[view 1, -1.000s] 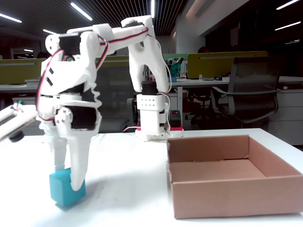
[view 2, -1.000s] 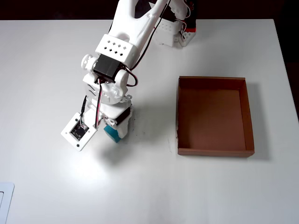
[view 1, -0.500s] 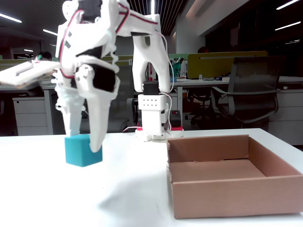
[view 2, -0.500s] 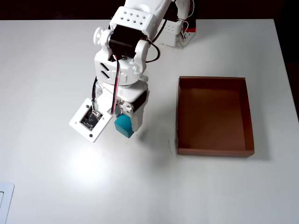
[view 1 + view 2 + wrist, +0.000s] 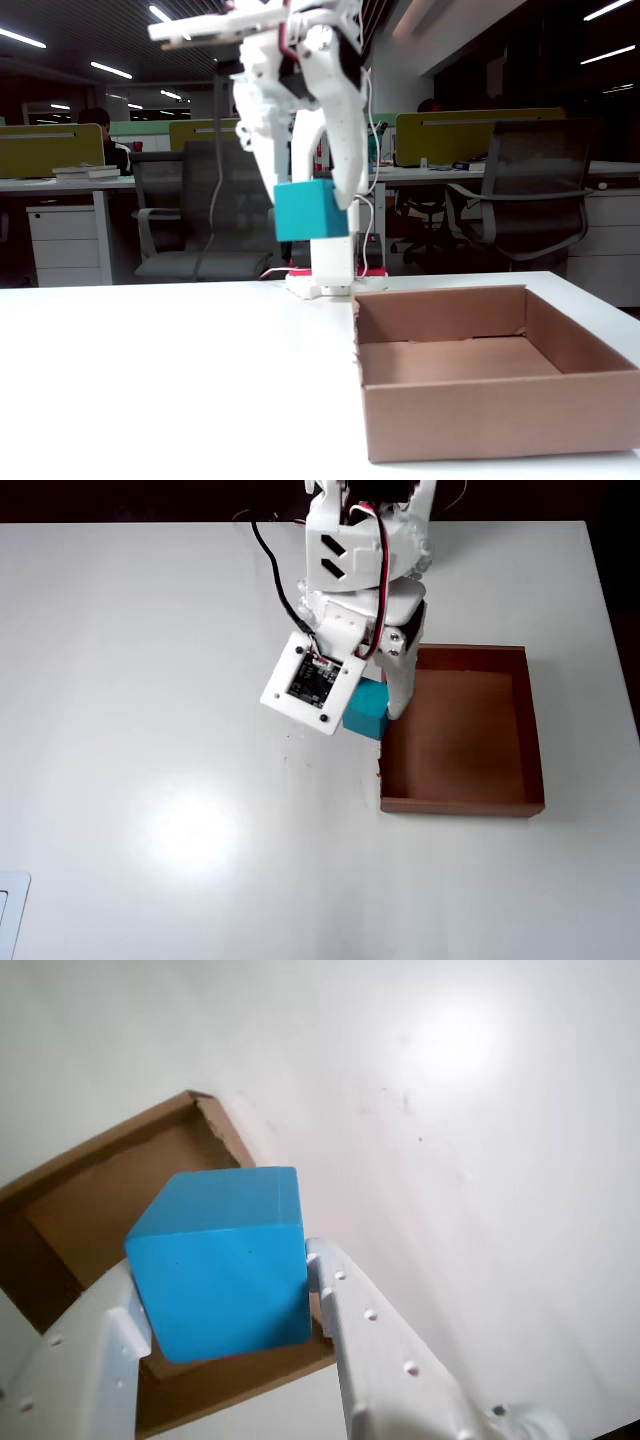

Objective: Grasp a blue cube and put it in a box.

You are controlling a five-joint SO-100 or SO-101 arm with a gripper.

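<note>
While our jaws grip the cube [image 5: 304, 209] high above the bench [image 5: 150, 730], it hangs seemingly just short of the box [image 5: 533, 730] wall, clearing it.

White arm raised high, jaws clamped on the blue cube.

The arm [image 5: 330, 120] rises from its base [image 5: 325, 262] at the far edge of the desk [image 5: 150, 380] and folds forward at the top, so the gripper [image 5: 310, 215] hangs pointing down, well clear of the desk surface. In the wrist view the two white fingers [image 5: 370, 1350] press against opposite faces of the blue cube [image 5: 225, 1260], which sits between them near their tips. From overhead the gripper [image 5: 375, 712] points toward the near side of the desk, with the wrist camera board [image 5: 312, 683] sticking out toward the left of the image and red and black wires [image 5: 375, 555] looping along the upper links.
</note>
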